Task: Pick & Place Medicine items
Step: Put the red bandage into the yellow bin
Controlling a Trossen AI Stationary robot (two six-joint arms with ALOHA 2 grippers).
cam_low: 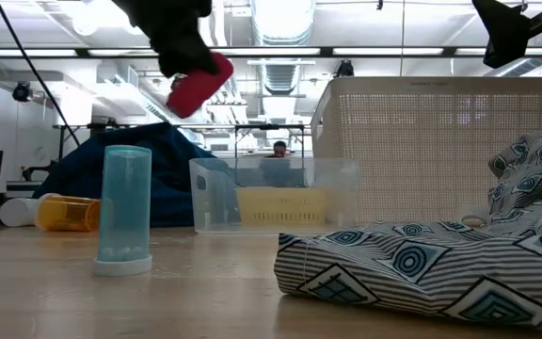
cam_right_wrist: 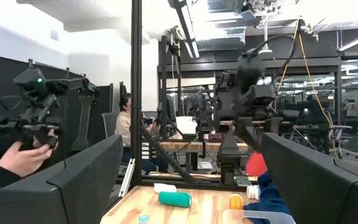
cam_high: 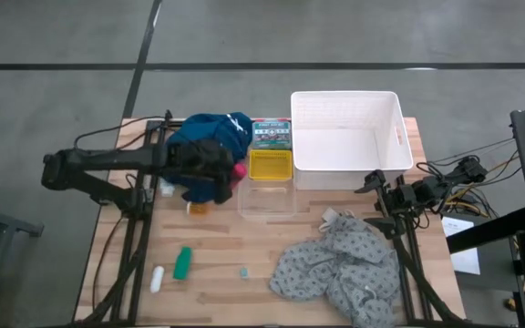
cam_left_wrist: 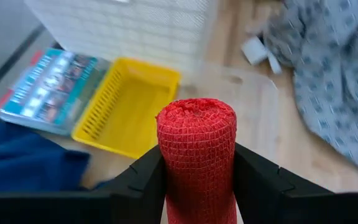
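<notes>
Left claw (cam_left_wrist: 197,180) pinches the red tube (cam_left_wrist: 196,149) mid-body, aloft near the tabletop's ten o'clock; looks light, soft, grippy. Right claw (cam_high: 378,189) waits wide open at three o'clock.

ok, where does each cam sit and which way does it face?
High: overhead, straight down; both arms, white basket.
Low: table height, looking across; left tool holding red tube.
Left wrist: on left arm, looking down past its fingers at yellow tray.
Right wrist: level across the table; own open fingers, left arm beyond.
Shared: red tube, high and low.
</notes>
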